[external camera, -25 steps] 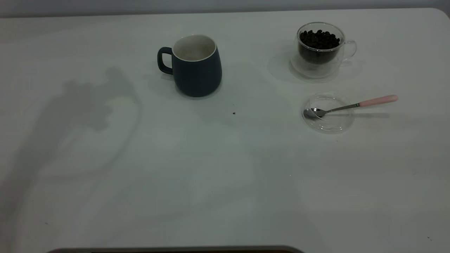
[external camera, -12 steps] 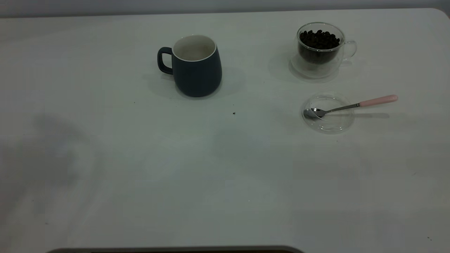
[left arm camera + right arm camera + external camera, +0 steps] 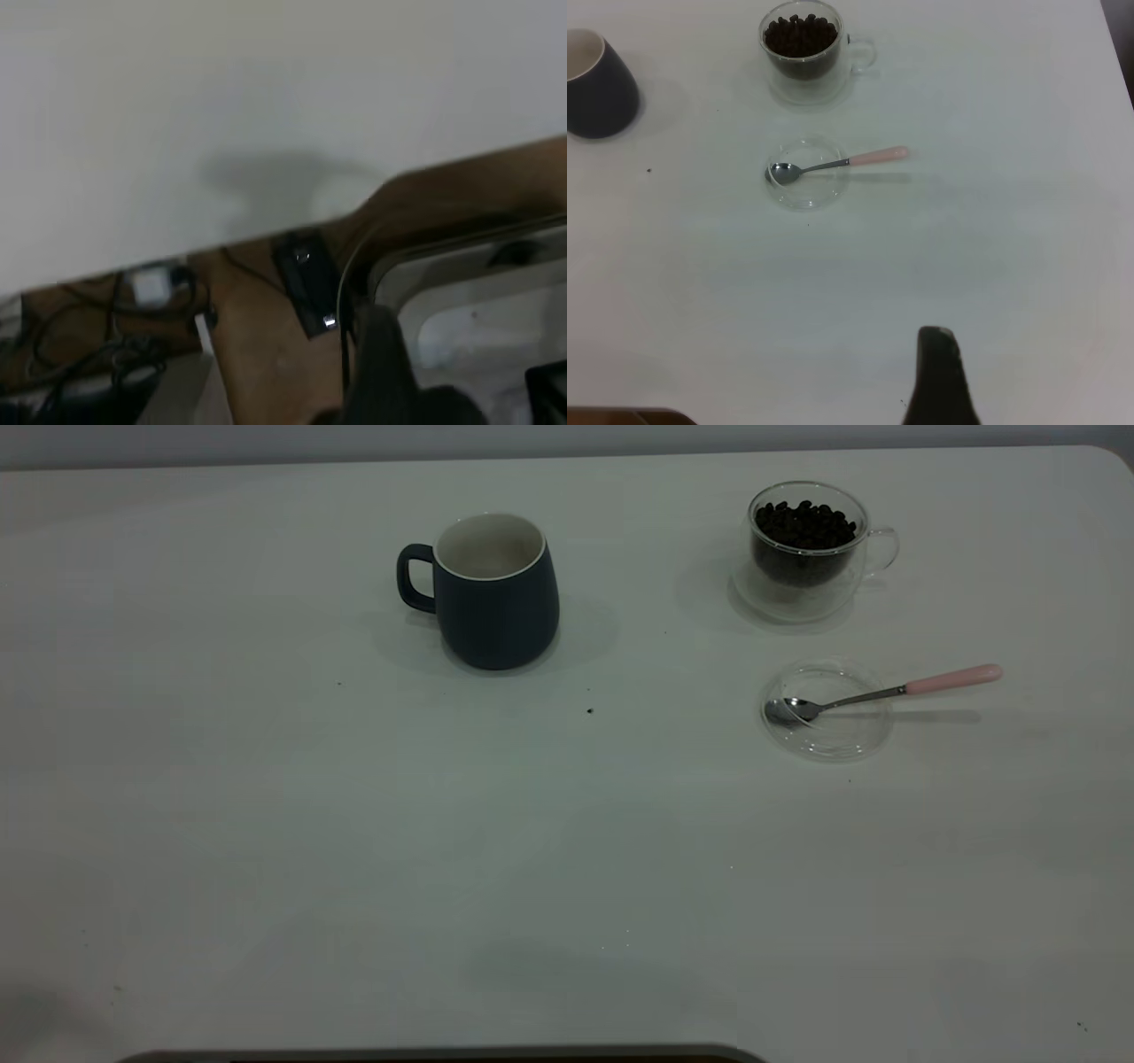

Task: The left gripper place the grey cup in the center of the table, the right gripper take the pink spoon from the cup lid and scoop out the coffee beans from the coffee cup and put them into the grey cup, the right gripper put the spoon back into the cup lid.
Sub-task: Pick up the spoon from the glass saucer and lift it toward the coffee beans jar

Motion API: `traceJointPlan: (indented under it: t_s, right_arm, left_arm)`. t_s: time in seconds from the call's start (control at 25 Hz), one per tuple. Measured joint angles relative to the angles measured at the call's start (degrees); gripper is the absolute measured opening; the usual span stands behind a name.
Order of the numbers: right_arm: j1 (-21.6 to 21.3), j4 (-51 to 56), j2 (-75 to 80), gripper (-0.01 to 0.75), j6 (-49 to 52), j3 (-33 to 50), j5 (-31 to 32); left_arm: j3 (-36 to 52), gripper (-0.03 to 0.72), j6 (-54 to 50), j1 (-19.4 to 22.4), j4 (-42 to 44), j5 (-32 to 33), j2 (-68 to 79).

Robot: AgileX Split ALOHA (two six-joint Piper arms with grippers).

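The grey cup (image 3: pixel 496 593) stands upright left of the table's (image 3: pixel 567 850) middle, towards the far side, handle to the left; it also shows in the right wrist view (image 3: pixel 594 84). The coffee cup (image 3: pixel 804 549) with coffee beans (image 3: pixel 804 522) stands at the far right. The cup lid (image 3: pixel 827 710) lies in front of it with the pink spoon (image 3: pixel 886 693) resting in it, handle pointing right. Neither gripper shows in the exterior view. My left gripper (image 3: pixel 465 390) is open and empty beyond the table's edge. My right gripper (image 3: pixel 939 372) hangs high above the table, well short of the cup lid (image 3: pixel 807 173).
A few tiny dark specks (image 3: pixel 590 710) lie on the table near the grey cup. The left wrist view shows the table's edge, cables and a brown floor (image 3: pixel 266 354) below it.
The arm's shadow on the left half of the table has slid towards the near left corner and gone. The cups, lid and spoon have not moved.
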Motion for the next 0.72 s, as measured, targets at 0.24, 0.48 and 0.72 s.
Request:
traceJointPlan:
  t_s: [0.24,0.48,0.72]
  right_arm:
    - [0.0,0.0,0.0,0.591,0.0,0.0,0.0]
    - [0.0,0.0,0.0,0.591,0.0,0.0,0.0]
    - [0.0,0.0,0.0,0.591,0.0,0.0,0.0]
  left_arm:
    - [10.7,0.586,-2.6,0.0,2.1,-1.4,-13.6]
    - [11.7,0.586,-2.8,0.0,2.5,-1.0,-27.3]
    - [11.7,0.586,-2.8,0.2,2.5,-0.6,-39.8]
